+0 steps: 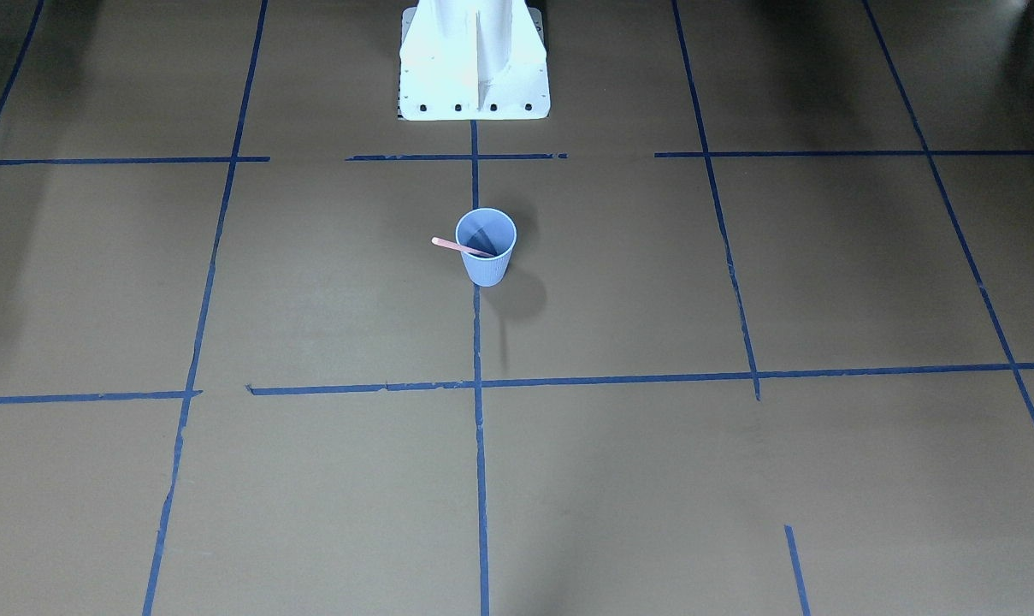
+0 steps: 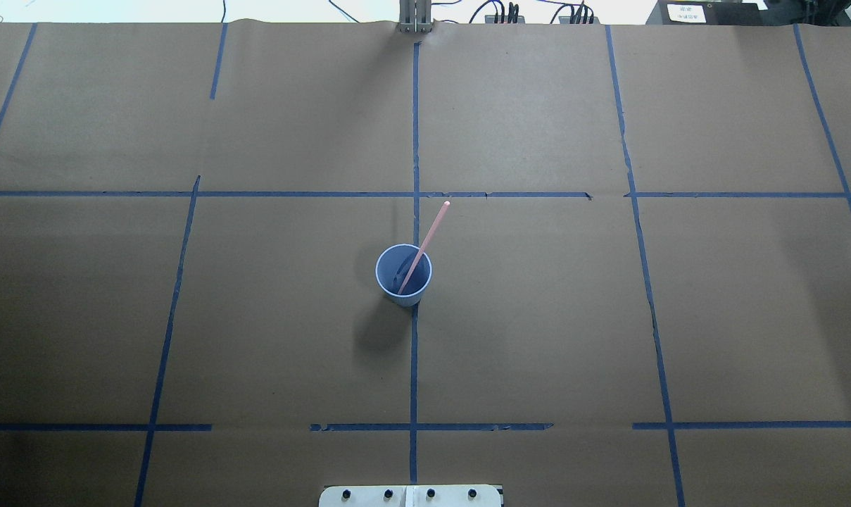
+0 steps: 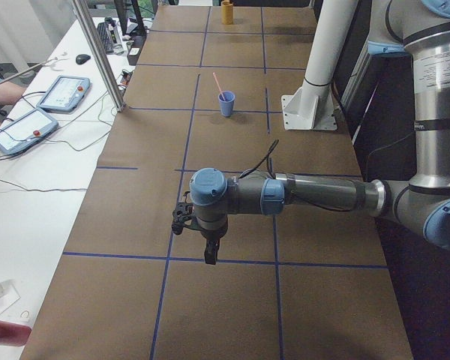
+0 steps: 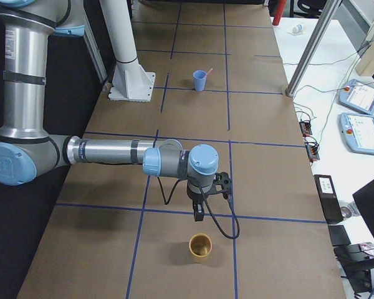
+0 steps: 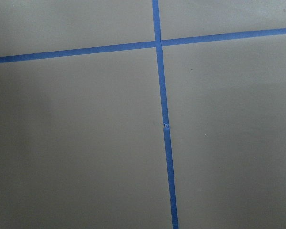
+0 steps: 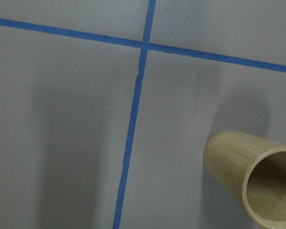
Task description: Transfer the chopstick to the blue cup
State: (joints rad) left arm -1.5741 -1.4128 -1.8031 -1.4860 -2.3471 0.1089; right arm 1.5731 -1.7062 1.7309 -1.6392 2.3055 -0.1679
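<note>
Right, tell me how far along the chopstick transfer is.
Done: the chopstick leans inside the blue cup, its top past the rim. In hand: nothing seen; the left arm and right arm sit at the table's ends, far from the cup. Left: nothing apparent.

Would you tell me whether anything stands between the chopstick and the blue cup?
Nothing visible does. The chopstick is already in the blue cup, with its lower end inside and its upper end leaning out over the rim.
</note>
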